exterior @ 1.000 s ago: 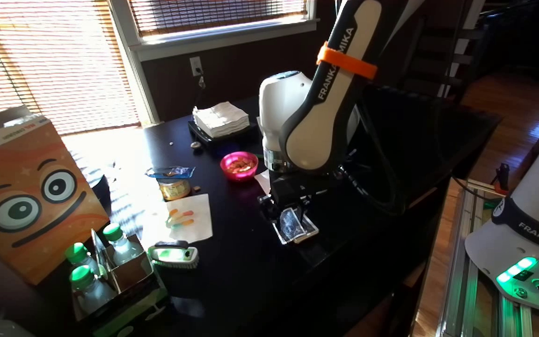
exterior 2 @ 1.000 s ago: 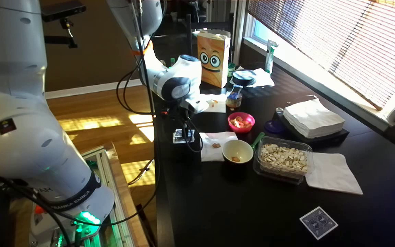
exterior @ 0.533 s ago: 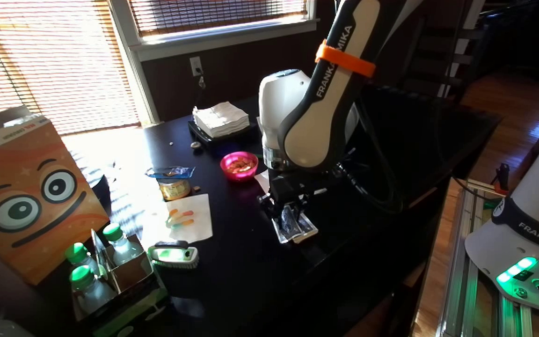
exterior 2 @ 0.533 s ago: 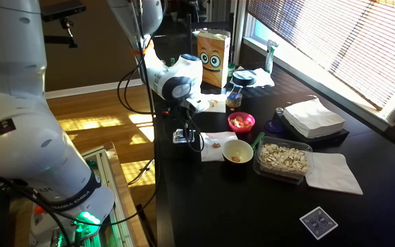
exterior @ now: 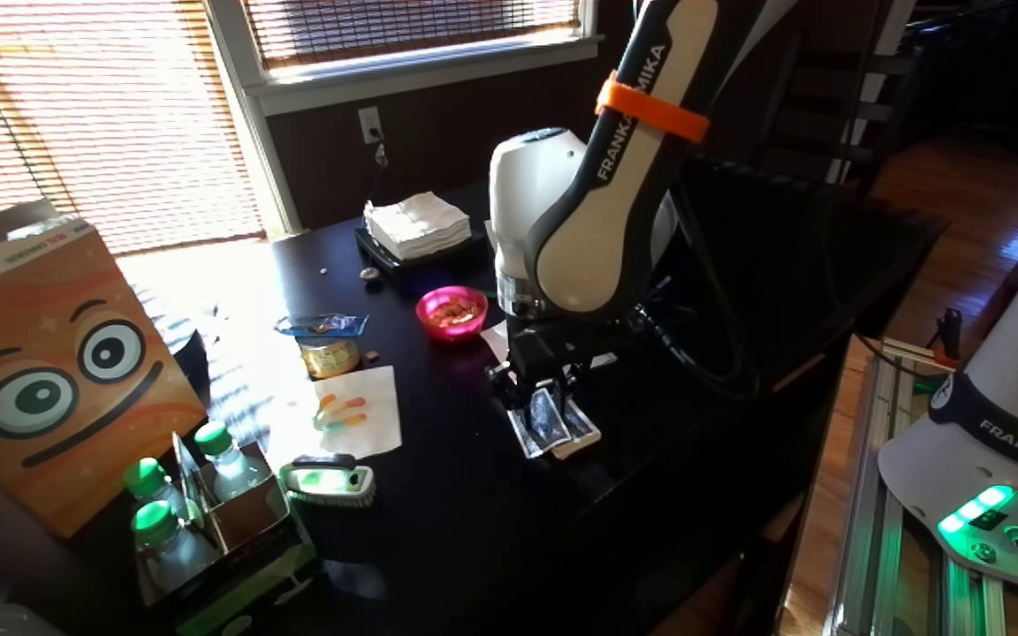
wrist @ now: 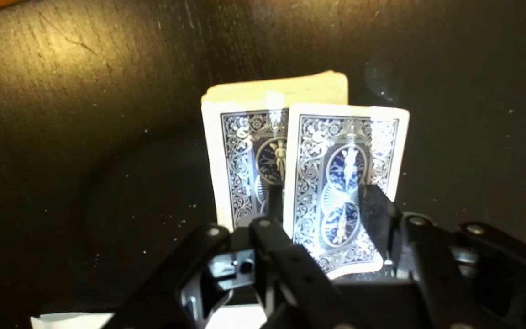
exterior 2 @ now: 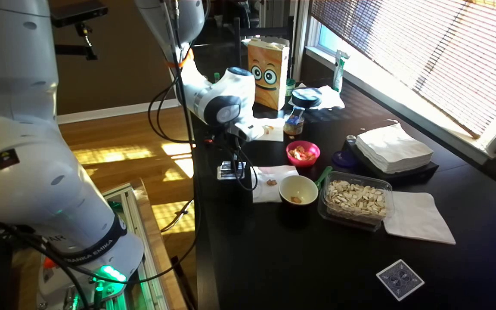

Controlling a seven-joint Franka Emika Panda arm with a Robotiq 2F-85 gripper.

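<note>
Between the claw's (wrist: 326, 203) jaws sits the top card (wrist: 341, 180) (gripped or loose, I cannot tell).

At the left of an exterior view, an orange box (exterior: 67, 344) printed with a face is seen; below it, green-capped bottles (exterior: 177, 555) are held in a carrier (exterior: 251, 511), and a brush (exterior: 328, 483) is placed to its right. Right of centre in an exterior view, a clear tub (exterior 2: 352, 220) is filled with pale seeds (exterior 2: 355, 199); higher up, white napkins (exterior 2: 394, 148) are stacked.
</note>
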